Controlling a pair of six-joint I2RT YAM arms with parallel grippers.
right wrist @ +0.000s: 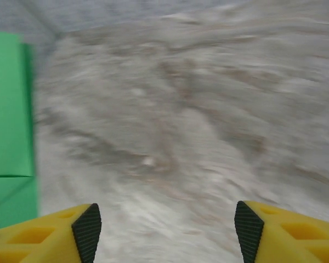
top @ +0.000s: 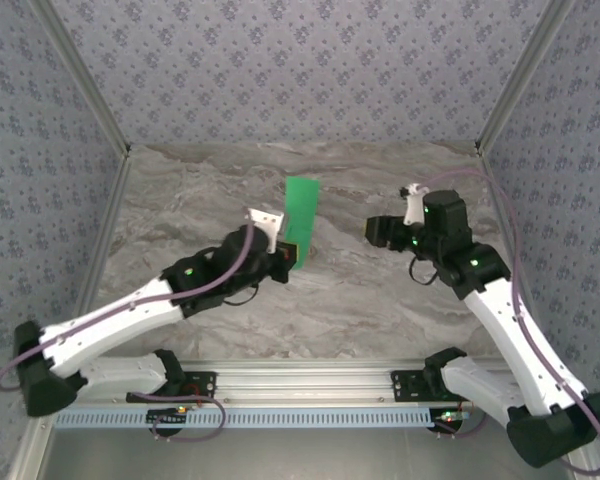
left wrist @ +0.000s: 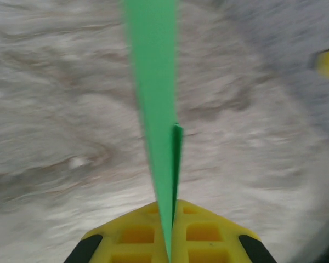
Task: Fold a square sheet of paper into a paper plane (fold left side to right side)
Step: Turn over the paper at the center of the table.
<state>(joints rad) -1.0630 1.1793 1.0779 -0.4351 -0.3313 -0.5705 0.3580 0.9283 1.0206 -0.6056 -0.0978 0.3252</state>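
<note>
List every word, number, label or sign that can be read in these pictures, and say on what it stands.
No text can be read anywhere.
The green paper is plain and unmarked.
The left gripper and the right gripper have yellow and black fingers without print.
The wallpaper bears a small repeated pattern, no letters.
On the front rail, any marking is too small to tell.

We see a grey marbled table (top: pixel 380 310), floral wallpaper (top: pixel 300 70) at twelve o'clock, a metal rail (top: pixel 310 380) at six.
</note>
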